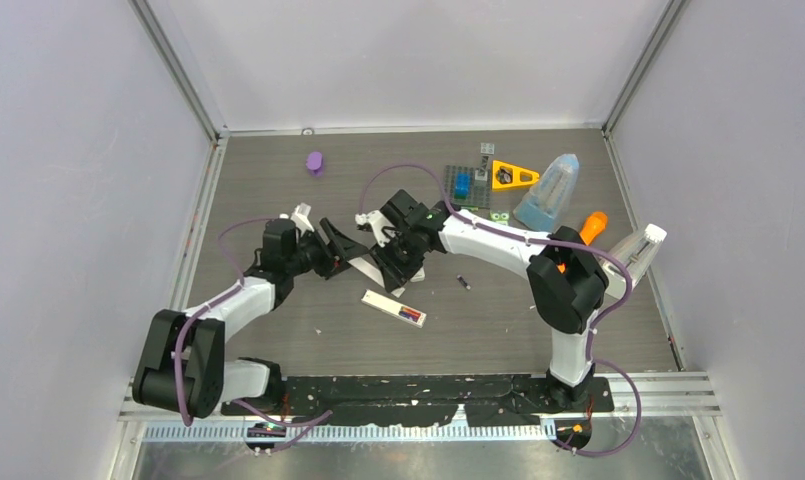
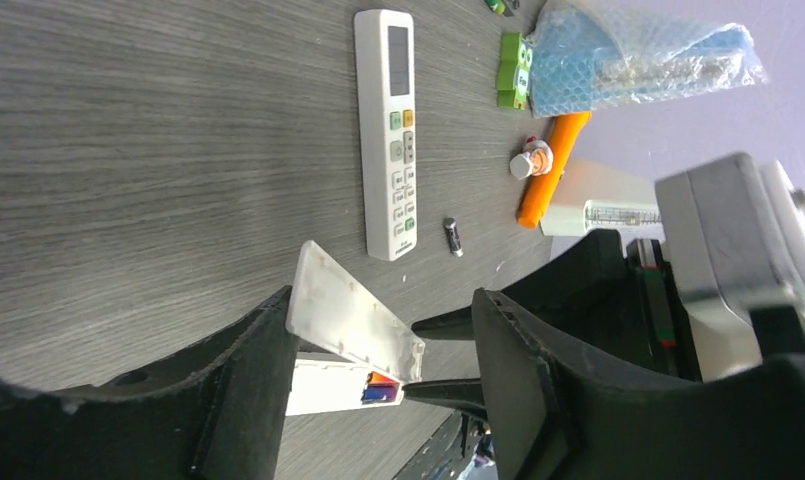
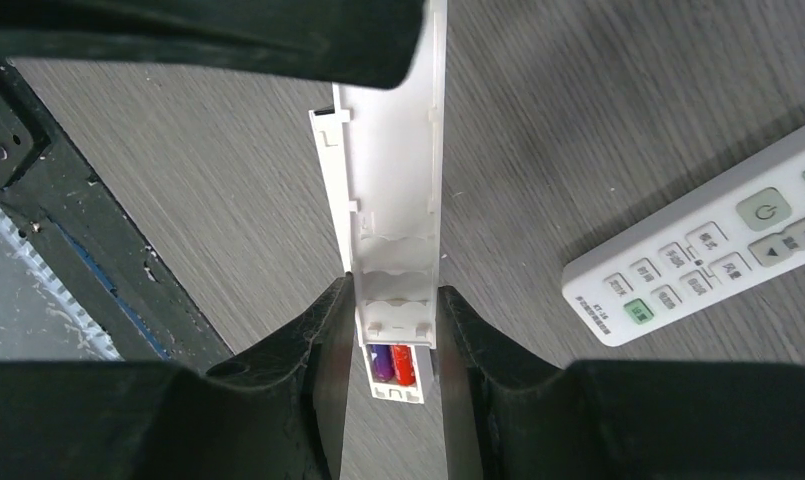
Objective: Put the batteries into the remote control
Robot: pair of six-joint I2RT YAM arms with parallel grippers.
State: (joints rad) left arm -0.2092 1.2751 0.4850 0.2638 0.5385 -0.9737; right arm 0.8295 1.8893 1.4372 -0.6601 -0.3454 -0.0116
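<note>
A white remote control (image 1: 390, 305) lies back-up on the table. A blue battery (image 3: 381, 362) and a red battery (image 3: 404, 365) sit side by side in its open compartment (image 2: 383, 385). Just above it hangs the white battery cover (image 3: 388, 180), tilted, with my right gripper (image 3: 395, 292) shut on its two long edges. My left gripper (image 2: 381, 305) stands open around the same cover (image 2: 348, 310): one finger touches a corner of it, the other is apart. A dark loose battery (image 1: 463, 283) lies on the table to the right, also in the left wrist view (image 2: 453, 237).
A second white remote (image 2: 388, 130) lies buttons-up beside the loose battery. Further back are an orange carrot toy (image 1: 590, 228), a bubble-wrap bag (image 1: 548, 195), green blocks (image 2: 515, 70), a yellow triangle (image 1: 513, 177) and a purple piece (image 1: 315, 162).
</note>
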